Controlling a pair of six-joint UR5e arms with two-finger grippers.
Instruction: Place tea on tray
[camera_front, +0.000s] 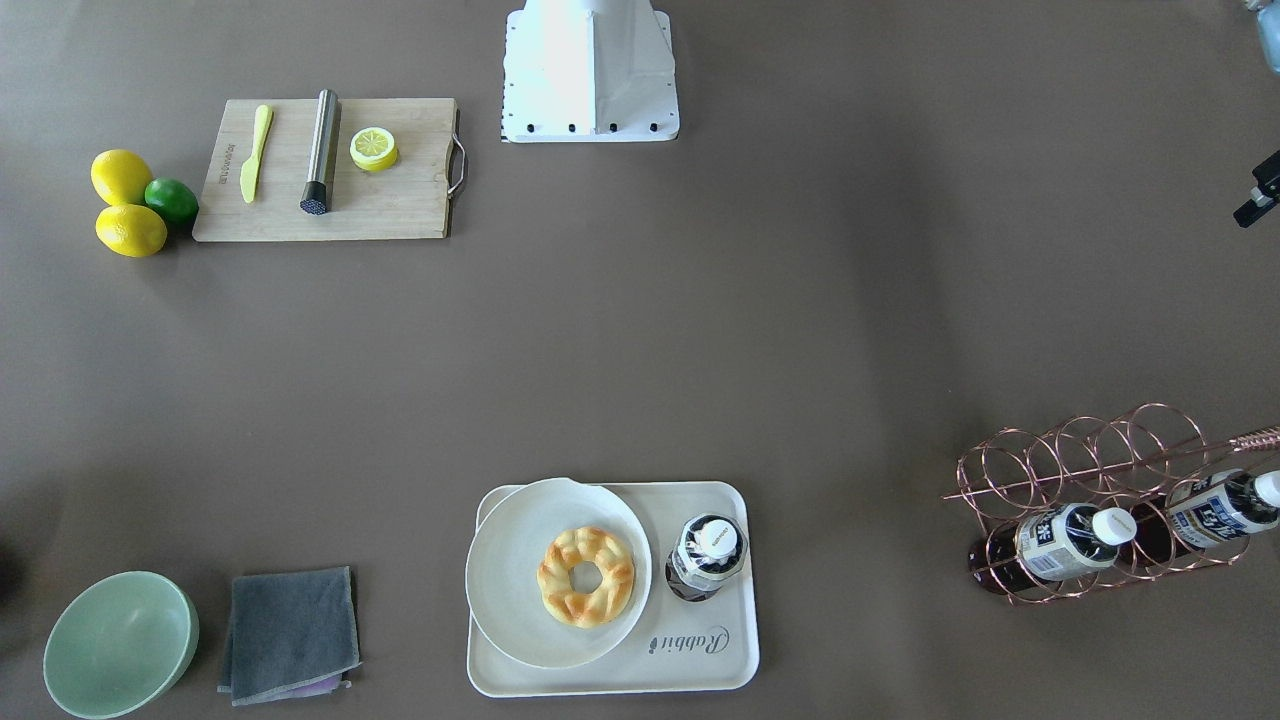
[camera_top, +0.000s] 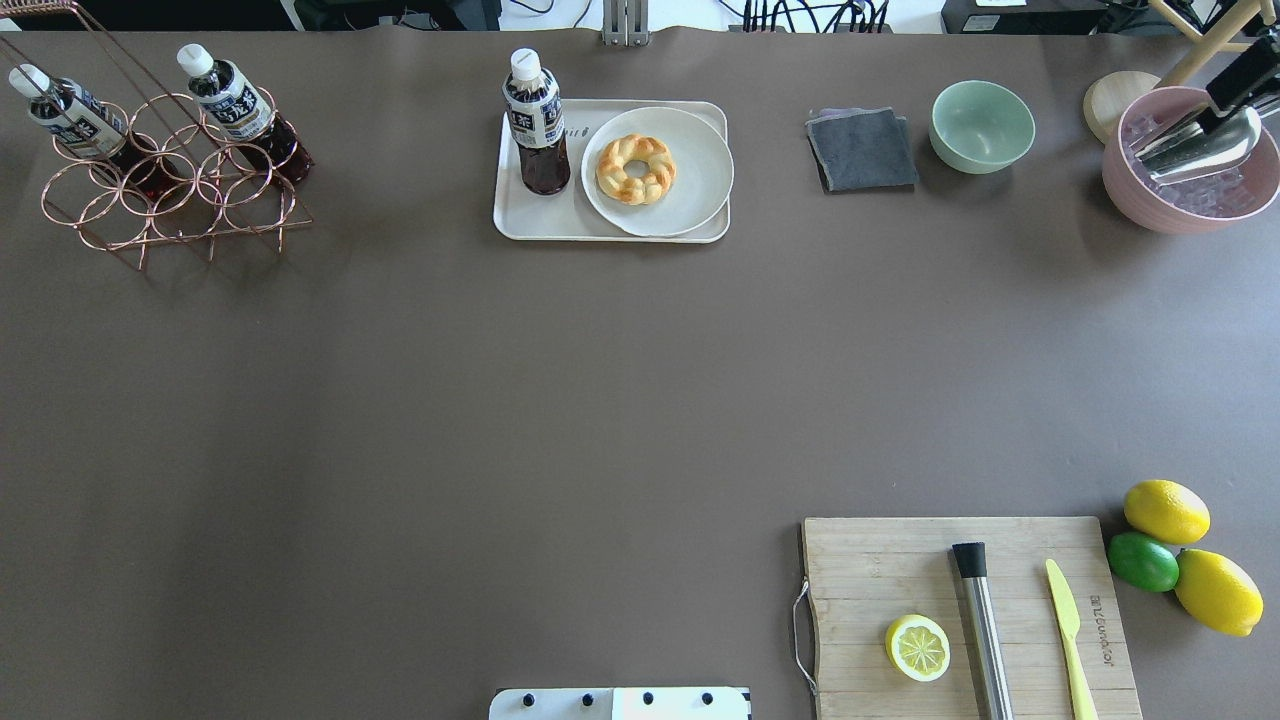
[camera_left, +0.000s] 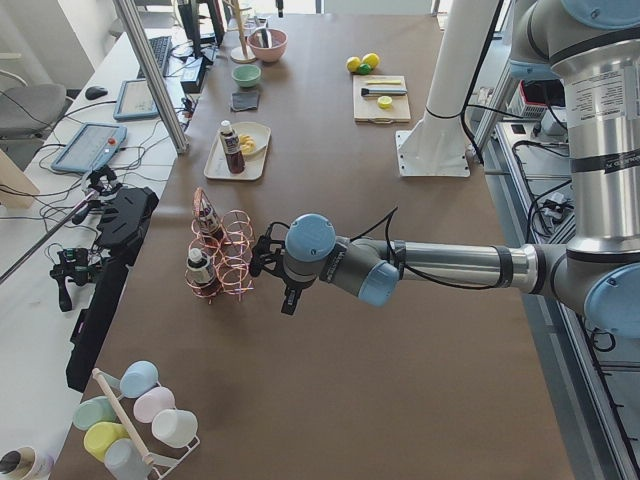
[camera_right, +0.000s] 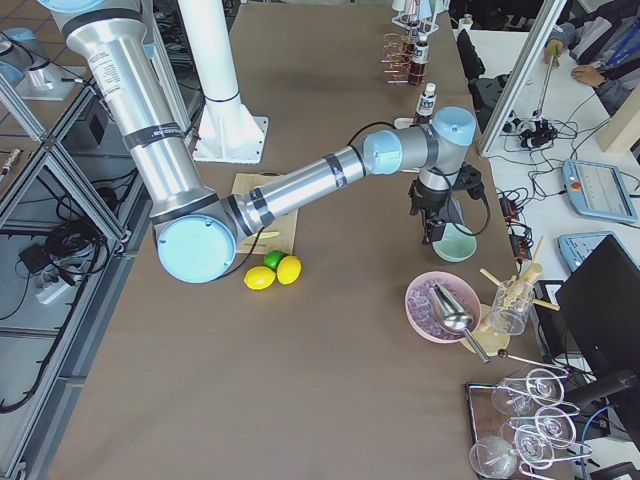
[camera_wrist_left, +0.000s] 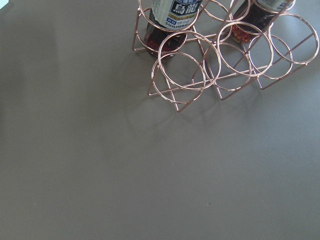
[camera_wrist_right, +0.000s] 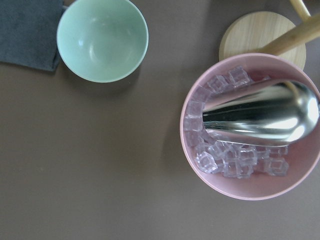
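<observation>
A brown table, seen from above and from both ends. One bottle of tea (camera_top: 537, 125) stands upright on the cream tray (camera_top: 540, 215), at the end of the tray nearer the wire rack (camera_top: 150, 205). Just beside it on the tray is one round white plate (camera_top: 700, 190) holding one braided doughnut (camera_top: 635, 169).

The left gripper (camera_left: 264, 258) hangs over the table just beside the copper rack, on the robot's side of it. It is well apart from the tea, which stands further along the table's far edge. The right gripper (camera_right: 436, 232) hangs near the green bowl (camera_top: 982, 125) toward the table's other end, also well apart from the tea. Along that edge the tray lies between the two grippers. The fingers of both show only small and from the side, so it cannot be told how far apart they stand, but neither gripper holds anything.

Counted: three bottles in all — the one on the tray and two more bottles (camera_top: 235, 105) standing upright in the rack's rings, white caps pointing up.
- One grey cloth (camera_top: 862, 150) lies just beside the single green bowl.
- One pink bowl (camera_top: 1150, 205) holds ice cubes and one metal scoop (camera_top: 1200, 150).
- One round wooden disc (camera_top: 1110, 100) lies just beside the pink bowl.
- One cutting board (camera_top: 870, 570), near the robot, carries one lemon half (camera_top: 918, 647), one steel cylinder (camera_top: 982, 630) and one yellow knife (camera_top: 1068, 630).
- Beside the board lie two lemons (camera_top: 1166, 511) with one lime (camera_top: 1142, 561) between them.
</observation>
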